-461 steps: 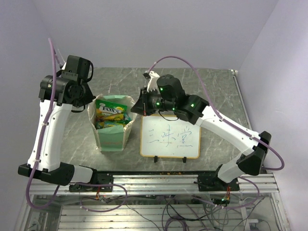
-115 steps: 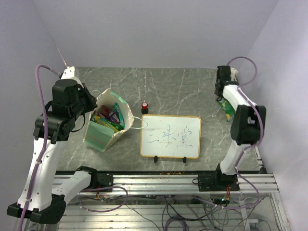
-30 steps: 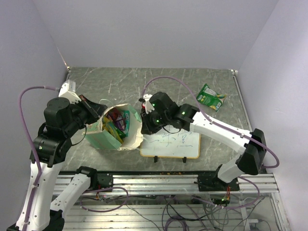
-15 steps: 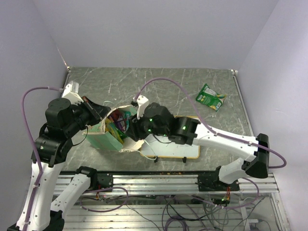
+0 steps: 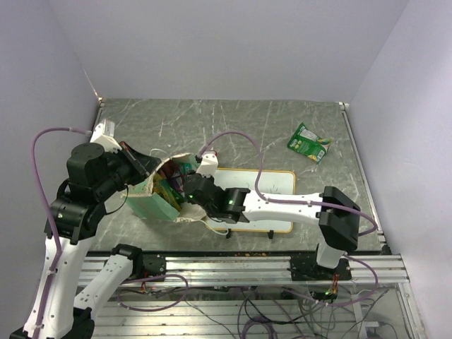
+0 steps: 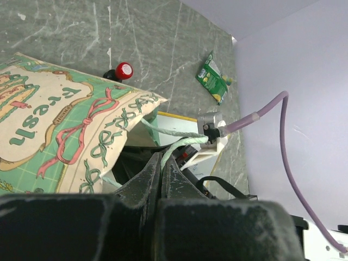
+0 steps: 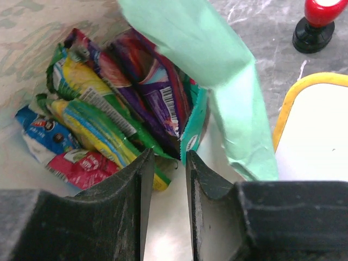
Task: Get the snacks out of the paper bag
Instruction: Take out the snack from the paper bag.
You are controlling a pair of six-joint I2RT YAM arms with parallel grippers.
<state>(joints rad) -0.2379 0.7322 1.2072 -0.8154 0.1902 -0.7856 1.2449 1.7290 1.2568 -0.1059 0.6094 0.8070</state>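
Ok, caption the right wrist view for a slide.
Right gripper, fingers slightly apart, at the mouth of the paper bag, snacks packed inside.

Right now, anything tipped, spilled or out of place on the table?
Yes. The paper bag is tipped over, mouth toward the whiteboard, held by the left gripper, with snacks heaped inside. One green packet lies alone at the far right.
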